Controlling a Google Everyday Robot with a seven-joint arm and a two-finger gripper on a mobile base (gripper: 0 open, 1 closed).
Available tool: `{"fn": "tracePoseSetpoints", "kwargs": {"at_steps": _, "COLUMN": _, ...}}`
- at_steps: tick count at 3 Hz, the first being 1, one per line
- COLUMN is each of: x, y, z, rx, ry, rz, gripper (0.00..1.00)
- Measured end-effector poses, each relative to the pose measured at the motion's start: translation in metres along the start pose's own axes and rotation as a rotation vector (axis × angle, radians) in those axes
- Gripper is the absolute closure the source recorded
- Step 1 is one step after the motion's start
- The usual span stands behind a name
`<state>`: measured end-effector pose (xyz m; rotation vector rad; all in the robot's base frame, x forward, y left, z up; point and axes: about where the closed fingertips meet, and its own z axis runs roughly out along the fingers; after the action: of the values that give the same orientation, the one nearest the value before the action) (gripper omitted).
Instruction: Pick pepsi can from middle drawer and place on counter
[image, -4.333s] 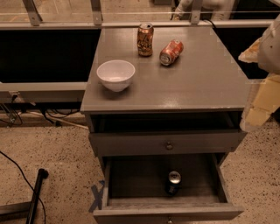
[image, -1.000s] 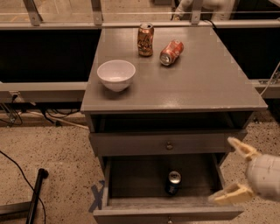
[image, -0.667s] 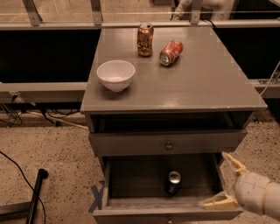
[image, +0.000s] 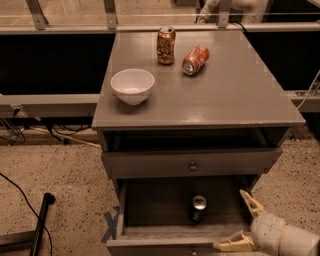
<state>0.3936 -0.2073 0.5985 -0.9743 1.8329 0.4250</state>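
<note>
Hand (image: 232, 220) shifted left and lower since the earlier frame, to the right front corner of the open middle drawer (image: 150, 206).
Its two fingers are spread wide, gripping nothing. The pepsi can (image: 198, 208) stands upright on the drawer floor, just left of the hand and apart from it. The table (image: 225, 95) carries a white bowl (image: 132, 86), an upright gold-brown can (image: 166, 45) and an orange-red can (image: 195, 60) lying on its side.
</note>
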Motion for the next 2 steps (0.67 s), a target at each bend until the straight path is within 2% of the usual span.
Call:
{"fn": "tracePoseSetpoints", "kwargs": {"at_steps": 1, "x": -0.002, "y": 0.004, "z": 0.006, "rx": -0.058, "ry": -0.017, "rz": -0.015, "gripper": 0.0}}
{"fn": "tracePoseSetpoints", "kwargs": {"at_steps": 2, "x": 0.01, "y": 0.009, "z": 0.037, "rx": -0.088, "ry": -0.066, "rz": -0.013, "gripper": 0.0}}
